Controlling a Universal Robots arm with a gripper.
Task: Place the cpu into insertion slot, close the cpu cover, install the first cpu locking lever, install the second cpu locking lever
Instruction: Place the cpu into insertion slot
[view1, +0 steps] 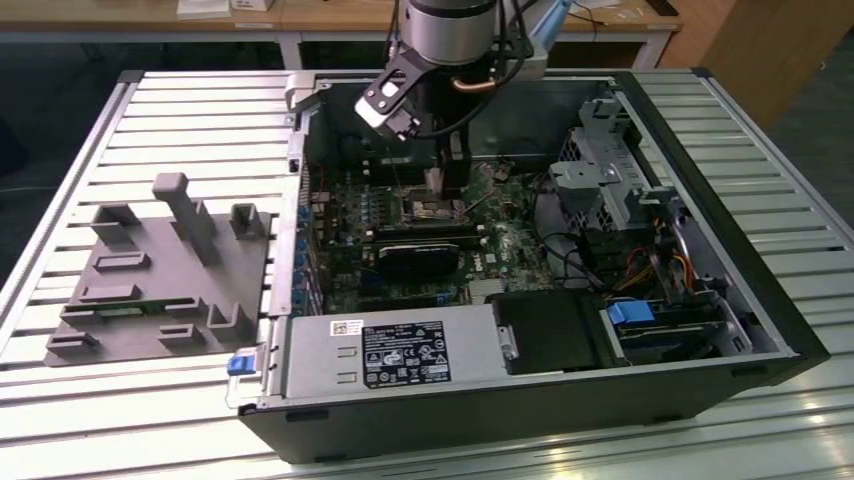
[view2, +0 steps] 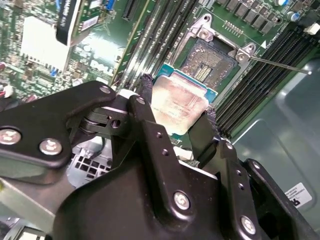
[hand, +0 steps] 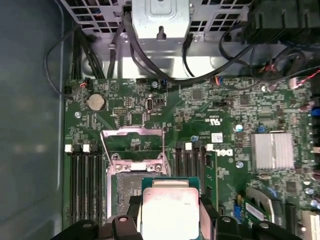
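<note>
While the cpu hangs clamped in the end effector close by the insertion slot, not yet seated, keep it flat and square to that slot.
Your fingers pinch two opposite edges, opened wide on the chip. The second wrist view gives you that grip and the chip's tilt; the first wrist view gives you the cpu cover standing open beyond the slot; the exterior view places the arm inside the computer case.

The insertion slot lies uncovered beneath the end effector and its cpu, the cpu cover tipped back. Memory slots crowd both flanks, and a thin lever juts out beside it.
</note>
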